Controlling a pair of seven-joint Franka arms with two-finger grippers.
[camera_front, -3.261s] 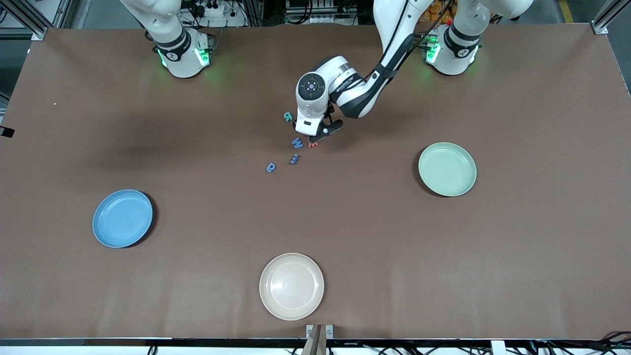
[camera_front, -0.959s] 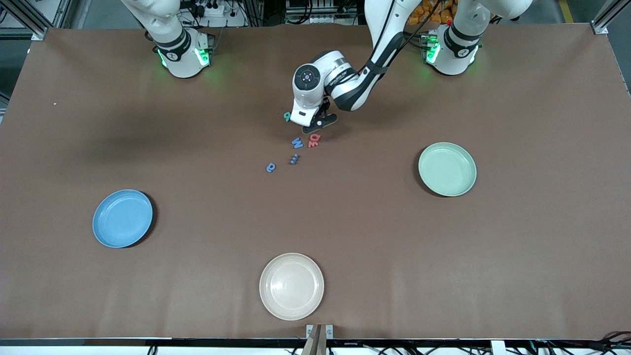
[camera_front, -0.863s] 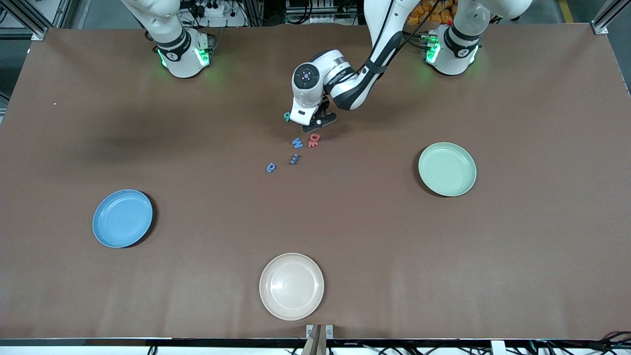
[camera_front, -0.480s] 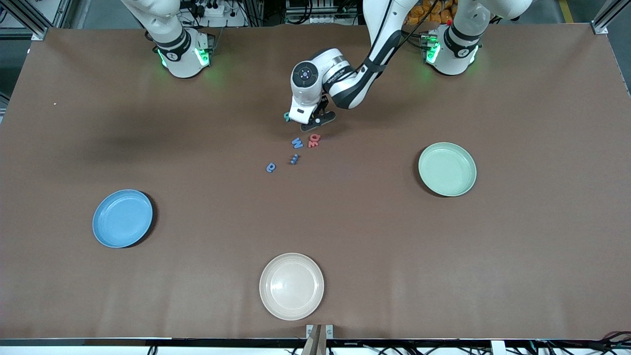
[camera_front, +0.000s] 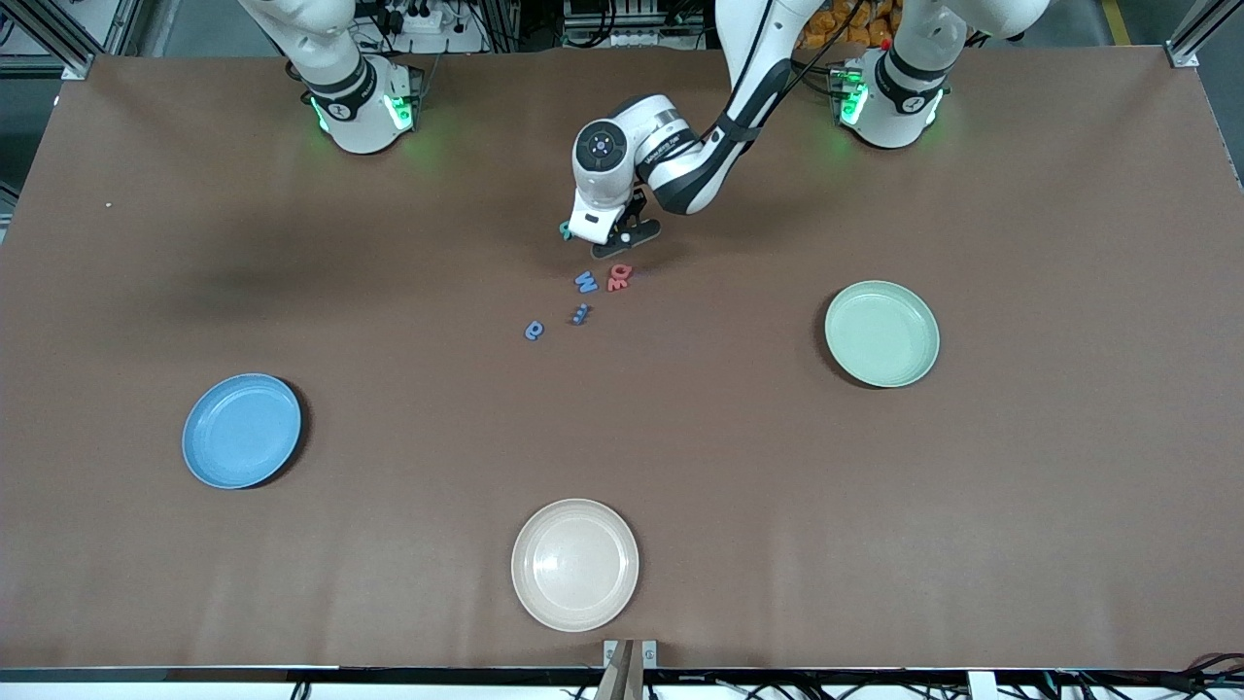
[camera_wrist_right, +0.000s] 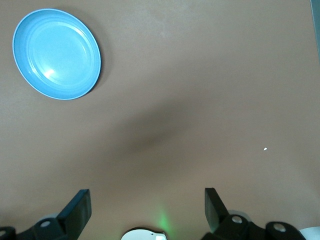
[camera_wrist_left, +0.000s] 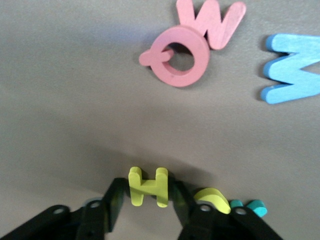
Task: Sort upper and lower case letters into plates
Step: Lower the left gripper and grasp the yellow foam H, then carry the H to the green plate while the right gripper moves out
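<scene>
My left gripper (camera_front: 612, 237) is down at the table, farther from the front camera than the letter cluster. In the left wrist view it (camera_wrist_left: 148, 194) is closing on a yellow H (camera_wrist_left: 148, 186), a finger beside each leg. A second yellow letter (camera_wrist_left: 214, 199) and a teal letter (camera_wrist_left: 250, 206) lie beside its fingers. A red Q (camera_wrist_left: 179, 62), a red W (camera_wrist_left: 216, 22) and a blue W (camera_wrist_left: 292, 70) lie flat close by. Two more blue letters (camera_front: 580, 313) (camera_front: 534, 331) lie nearer the camera. The mint green plate (camera_front: 881, 333) and the sky blue plate (camera_front: 242, 430) are empty. My right gripper (camera_wrist_right: 145, 207) waits open, high over bare table.
A cream-white plate (camera_front: 574, 564) sits near the table's front edge. The sky blue plate (camera_wrist_right: 56, 54) also shows in the right wrist view. Both arm bases stand along the table's back edge.
My left gripper moved off the red letters toward the bases, lowered, and its fingers closed in on the yellow H. The right arm has moved a little.
</scene>
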